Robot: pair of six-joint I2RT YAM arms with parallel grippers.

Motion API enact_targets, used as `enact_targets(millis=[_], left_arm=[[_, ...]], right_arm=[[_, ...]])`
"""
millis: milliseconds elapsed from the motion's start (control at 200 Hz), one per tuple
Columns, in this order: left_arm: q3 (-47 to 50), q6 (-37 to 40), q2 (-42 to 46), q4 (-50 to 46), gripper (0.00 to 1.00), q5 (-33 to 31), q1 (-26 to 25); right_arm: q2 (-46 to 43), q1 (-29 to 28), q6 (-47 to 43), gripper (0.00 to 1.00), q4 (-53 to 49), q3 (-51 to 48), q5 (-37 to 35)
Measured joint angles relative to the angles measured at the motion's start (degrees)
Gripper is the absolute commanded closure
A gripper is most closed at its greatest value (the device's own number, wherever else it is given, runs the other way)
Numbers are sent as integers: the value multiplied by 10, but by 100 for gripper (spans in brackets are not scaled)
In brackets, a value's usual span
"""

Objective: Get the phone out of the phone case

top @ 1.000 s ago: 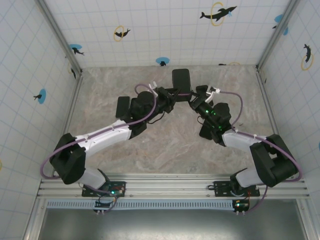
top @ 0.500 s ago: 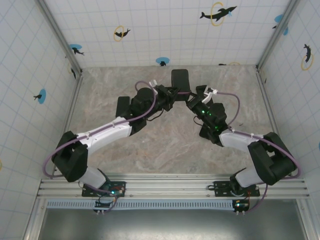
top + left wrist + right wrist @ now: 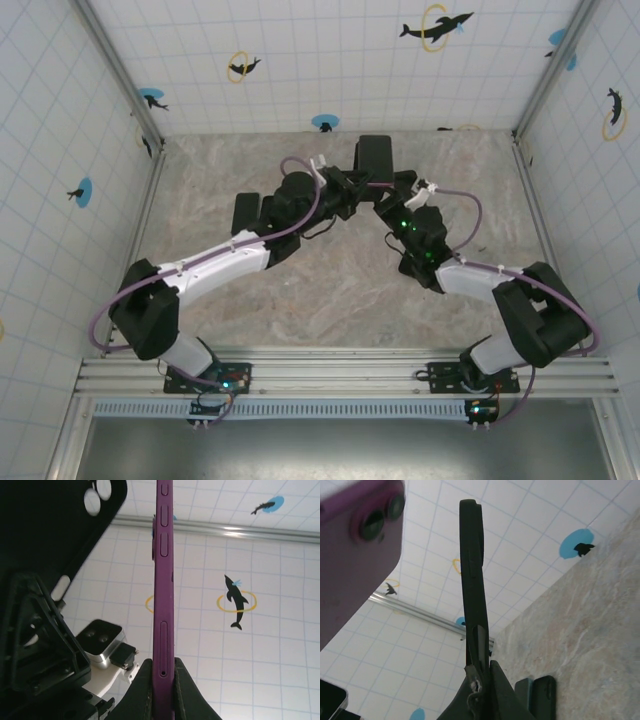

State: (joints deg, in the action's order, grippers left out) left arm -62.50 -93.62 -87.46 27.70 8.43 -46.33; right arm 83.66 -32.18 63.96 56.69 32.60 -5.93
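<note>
Above table (image 3: 300, 300): left gripper (image 3: 162, 664) raised, clamping phone (image 3: 163, 580) (edge-on).

top: overhead from behind, far | wrists: close, tilted up at tiled walls (image 3: 270, 645) | shared: phone (image 3: 163, 605), case (image 3: 472, 570)

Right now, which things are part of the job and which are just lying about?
In the job: purple phone, black case, left claw, right claw.
Lying about: flat black object on the table.
</note>
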Motion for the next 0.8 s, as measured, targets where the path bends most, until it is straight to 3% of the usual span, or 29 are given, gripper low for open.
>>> enact_targets(millis=[335,510,801], left_arm=[[140,71,87,-57,100,89,150],[190,112,74,-76,100,148,195],[194,170,-3,-60,100,205,247]], right_arm=[[-23,22,-6,100,-29,-57,-3],[-23,20,-6,100,-33,-58,0],[-12,4,0,100,-26,-58,4]])
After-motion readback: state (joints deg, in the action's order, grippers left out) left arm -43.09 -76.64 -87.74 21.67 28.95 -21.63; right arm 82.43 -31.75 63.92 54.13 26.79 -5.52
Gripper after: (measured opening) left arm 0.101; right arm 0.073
